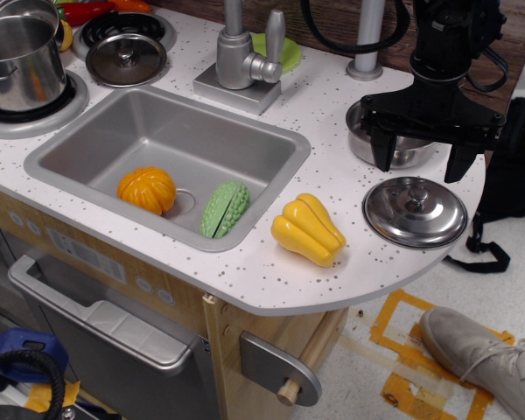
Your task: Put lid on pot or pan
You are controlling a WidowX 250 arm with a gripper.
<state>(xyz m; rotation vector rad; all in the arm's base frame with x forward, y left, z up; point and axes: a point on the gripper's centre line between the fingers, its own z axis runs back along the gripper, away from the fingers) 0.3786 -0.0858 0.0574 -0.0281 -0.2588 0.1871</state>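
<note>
Lid [415, 211] first — it is round and shiny, and it lies flat on the white counter [245, 276] near the curved front edge. Its dome faces up and its little knob points straight up. Being round, it has no long side.

Just behind it sits the small pot [401, 149], low and shiny, with its open top facing up. The two are close, but I cannot tell if they touch.

The black gripper [426, 156] hangs over the pot with its two fingers [382, 149] pointing down and spread wide apart — it holds nothing.

A yellow toy squash [309, 228] lies on the counter to the side of the lid. In the sink [87, 144] are an orange toy pumpkin [146, 189] and a green toy vegetable [225, 209]. Far back stand a tall pot [19, 63] and a flatter grey lid [126, 59] on the stove.
</note>
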